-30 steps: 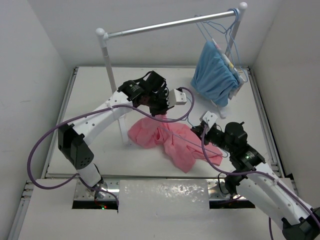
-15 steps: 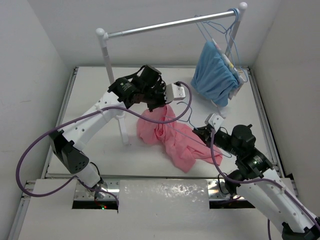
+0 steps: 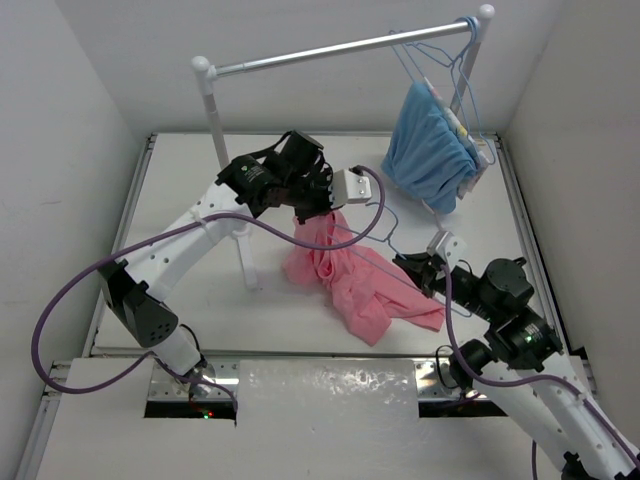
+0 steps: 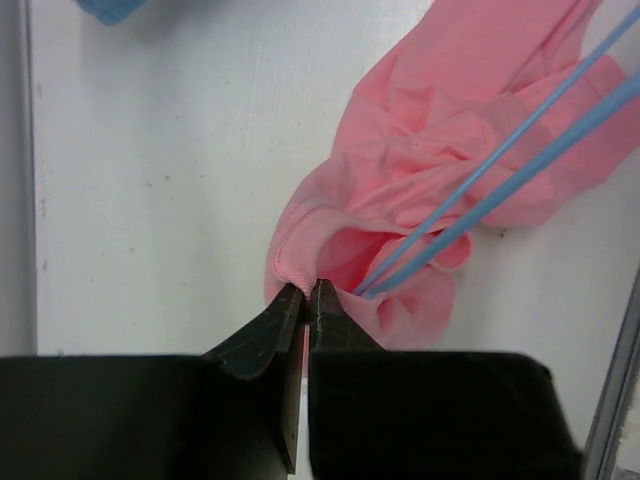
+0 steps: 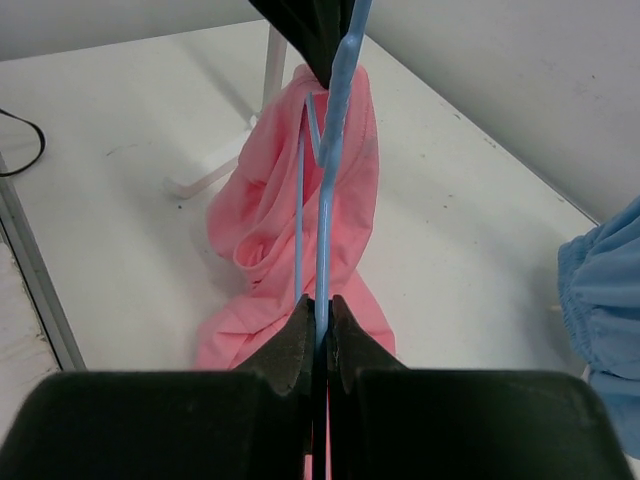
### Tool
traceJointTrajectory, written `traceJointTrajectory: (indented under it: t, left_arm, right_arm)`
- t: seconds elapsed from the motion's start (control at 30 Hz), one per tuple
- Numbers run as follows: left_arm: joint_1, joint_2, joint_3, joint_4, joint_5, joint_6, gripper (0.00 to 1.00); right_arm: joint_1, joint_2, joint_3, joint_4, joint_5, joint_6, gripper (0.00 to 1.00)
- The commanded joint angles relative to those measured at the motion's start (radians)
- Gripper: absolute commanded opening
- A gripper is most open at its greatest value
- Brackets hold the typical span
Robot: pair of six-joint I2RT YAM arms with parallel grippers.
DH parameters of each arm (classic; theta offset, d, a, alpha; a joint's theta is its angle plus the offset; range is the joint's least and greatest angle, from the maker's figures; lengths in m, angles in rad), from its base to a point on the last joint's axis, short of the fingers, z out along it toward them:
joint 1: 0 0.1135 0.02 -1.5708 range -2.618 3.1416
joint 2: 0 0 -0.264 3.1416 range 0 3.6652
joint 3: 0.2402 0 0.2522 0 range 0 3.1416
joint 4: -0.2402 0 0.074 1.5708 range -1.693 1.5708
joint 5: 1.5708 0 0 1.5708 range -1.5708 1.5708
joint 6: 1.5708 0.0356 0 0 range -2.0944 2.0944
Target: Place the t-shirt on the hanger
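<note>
Left gripper (image 4: 308,290): jaws pressed together on a stitched edge of the t-shirt (image 3: 352,282), a small pinch of pink cloth caught at the tips; that edge is held up off the table (image 3: 180,200); the rest of the salmon-pink cloth hangs down from it in bunched folds and trails across the table toward the right arm

Right gripper (image 5: 320,305): jaws shut on the blue wire of the hanger (image 5: 332,200); the wire passes straight between the tips; from there it runs up and away toward the left gripper

Hanger against shirt: in the left wrist view two blue wires cross over the pink cloth and converge at a fold just beside the left fingertips; whether they go inside the fold, I cannot tell

Surroundings: silver rail (image 3: 330,48) on white posts at the back of the table; light-blue garment (image 3: 430,150) hanging at its right end, with spare blue hangers (image 3: 440,60) on the rail above it, well apart from both grippers
</note>
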Motion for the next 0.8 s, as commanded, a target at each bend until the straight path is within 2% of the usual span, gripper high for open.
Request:
traceJointTrajectory:
  t: [0.0, 0.17, 0.33, 0.53, 0.77]
  left_arm:
    - [-0.010, -0.009, 0.036, -0.009, 0.116, 0.023, 0.00]
    - [-0.012, -0.033, 0.032, -0.060, 0.274, 0.037, 0.00]
    - [-0.019, -0.069, -0.042, -0.031, 0.312, 0.023, 0.00]
    - [-0.036, -0.055, 0.019, -0.051, 0.378, 0.010, 0.00]
    - [-0.038, 0.014, 0.023, 0.032, 0.296, -0.044, 0.00]
  right_arm:
    - [0.002, 0.041, -0.015, 0.111, -0.006, 0.025, 0.00]
    - [0.002, 0.098, -0.067, 0.240, 0.008, 0.035, 0.00]
    - [0.002, 0.173, -0.076, 0.352, 0.007, 0.031, 0.00]
    - [0.003, 0.193, -0.157, 0.500, 0.002, 0.069, 0.00]
    - [0.003, 0.229, -0.291, 0.668, -0.023, 0.161, 0.00]
